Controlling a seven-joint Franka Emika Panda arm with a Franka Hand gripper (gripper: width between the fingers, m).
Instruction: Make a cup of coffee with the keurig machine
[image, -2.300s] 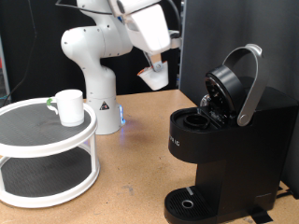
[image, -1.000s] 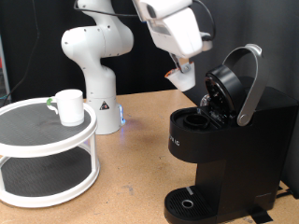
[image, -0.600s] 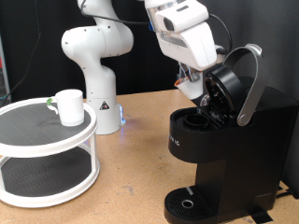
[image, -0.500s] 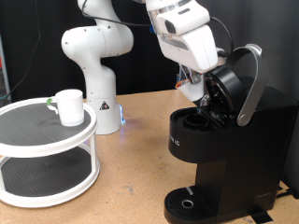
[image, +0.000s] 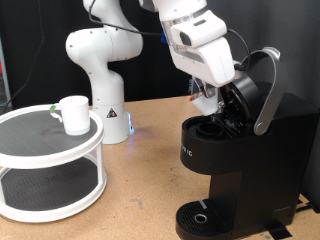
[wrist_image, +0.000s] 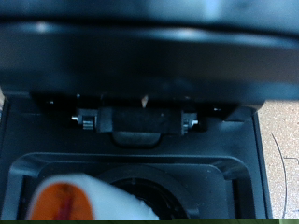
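We see the end effector clamped on a small white pod with an orange top, hovering just over the open chamber of the coffee maker at right of frame. If the pod comes in tilted, we judge it could catch the chamber rim and jam. The cup sits on the round shelf at left. We can read only part of the brand name on the coffee maker, ending in "IG".

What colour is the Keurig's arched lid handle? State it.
Silver-grey, against the black keurig machine; the lid handle shows best in the exterior view.
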